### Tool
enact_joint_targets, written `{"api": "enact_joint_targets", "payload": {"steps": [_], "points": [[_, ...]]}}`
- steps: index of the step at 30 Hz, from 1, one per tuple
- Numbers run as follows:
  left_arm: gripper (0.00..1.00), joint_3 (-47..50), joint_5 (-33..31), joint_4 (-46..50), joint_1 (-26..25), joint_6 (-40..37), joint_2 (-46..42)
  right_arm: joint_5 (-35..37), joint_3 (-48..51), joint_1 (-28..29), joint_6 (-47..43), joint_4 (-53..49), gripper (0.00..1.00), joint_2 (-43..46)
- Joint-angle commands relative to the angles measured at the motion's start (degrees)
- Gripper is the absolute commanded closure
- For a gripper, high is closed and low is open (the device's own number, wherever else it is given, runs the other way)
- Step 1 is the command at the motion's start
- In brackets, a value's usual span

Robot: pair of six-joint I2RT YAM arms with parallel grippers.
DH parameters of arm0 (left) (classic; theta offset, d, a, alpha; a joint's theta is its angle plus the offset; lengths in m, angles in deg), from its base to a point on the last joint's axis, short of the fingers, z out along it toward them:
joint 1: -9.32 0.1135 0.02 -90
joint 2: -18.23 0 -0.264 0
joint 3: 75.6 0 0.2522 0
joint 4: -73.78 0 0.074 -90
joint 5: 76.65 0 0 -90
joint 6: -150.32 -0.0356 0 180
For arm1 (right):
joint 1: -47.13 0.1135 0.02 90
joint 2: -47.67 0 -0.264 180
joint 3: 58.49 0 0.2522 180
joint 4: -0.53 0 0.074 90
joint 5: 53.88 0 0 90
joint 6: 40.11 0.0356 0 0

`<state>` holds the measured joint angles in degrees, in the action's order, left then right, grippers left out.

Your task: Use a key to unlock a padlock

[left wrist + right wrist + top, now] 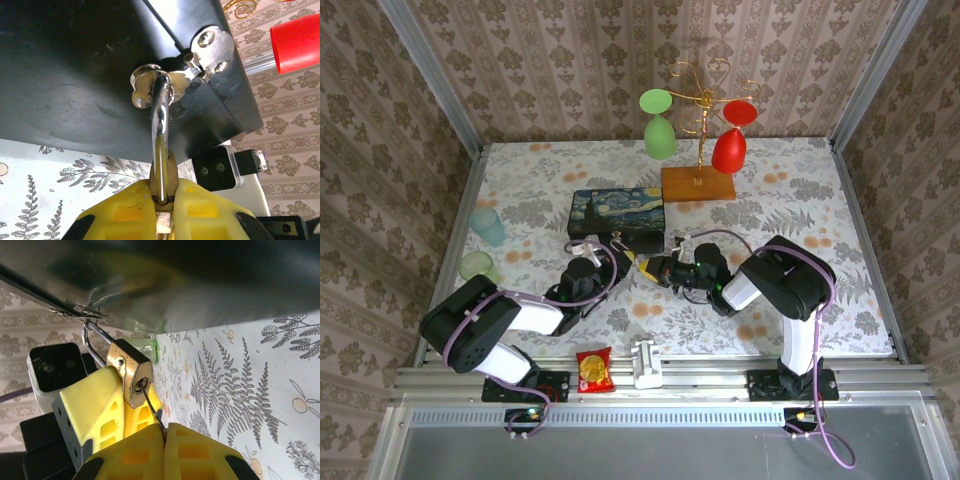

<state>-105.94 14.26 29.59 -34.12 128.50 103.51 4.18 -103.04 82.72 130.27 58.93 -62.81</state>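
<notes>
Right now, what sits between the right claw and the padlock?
In the right wrist view, a thin key bridges that gap. It is pinched in the right claw, with its tip at the keyhole of the padlock.

You'll find the padlock (131,372) mid-frame in the right wrist view: brass-gold body, silver shackle. The key (151,405) in it is a thin dark grey. The left gripper (162,202) and the right gripper (164,435) both have bright yellow fingers.

From above, the box (616,208) has a lid painted in swirling blue and yellow, while its side looks black in the left wrist view. The tablecloth (800,200) is white with grey ferns and orange blossoms, and the walls (520,60) are beige damask.

Upper centre you have a green glass (659,135), a red glass (730,150) and a gold wire stand (700,100). At the left edge are a pale teal cup (488,225) and a pale green cup (477,266). At bottom centre are a red-and-yellow packet (594,370) and a white clip (647,362).
</notes>
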Motion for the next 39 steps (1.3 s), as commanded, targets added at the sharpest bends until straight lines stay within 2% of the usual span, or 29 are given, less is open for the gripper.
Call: {"api": "enact_joint_targets", "payload": {"steps": [1,14,18,21,25,39], "points": [[1.0,-1.6,6.3,-4.7,-1.7,1.3,-0.7,-6.2,-2.7,-1.0,-5.0,3.3,1.0,-2.2],[1.0,-3.0,9.8,-5.8,-3.0,0.9,1.0,-14.2,-4.2,-8.1,-3.6,2.2,1.0,-5.6],[1.0,-3.1,9.8,-7.2,-3.0,1.0,2.9,-14.9,-4.2,-8.4,-2.8,2.5,1.0,-6.6],[1.0,-3.4,10.5,-11.0,-3.1,2.5,6.0,-14.9,-4.3,-7.6,-2.3,2.6,1.0,-6.4],[1.0,-3.3,10.9,-15.5,-3.5,4.7,9.7,-15.1,-3.6,-10.1,-2.2,2.5,1.0,-6.1],[1.0,-4.7,9.4,-15.4,-5.8,5.1,9.0,-10.9,-3.5,-8.8,-2.2,3.1,1.0,-6.6]]}}
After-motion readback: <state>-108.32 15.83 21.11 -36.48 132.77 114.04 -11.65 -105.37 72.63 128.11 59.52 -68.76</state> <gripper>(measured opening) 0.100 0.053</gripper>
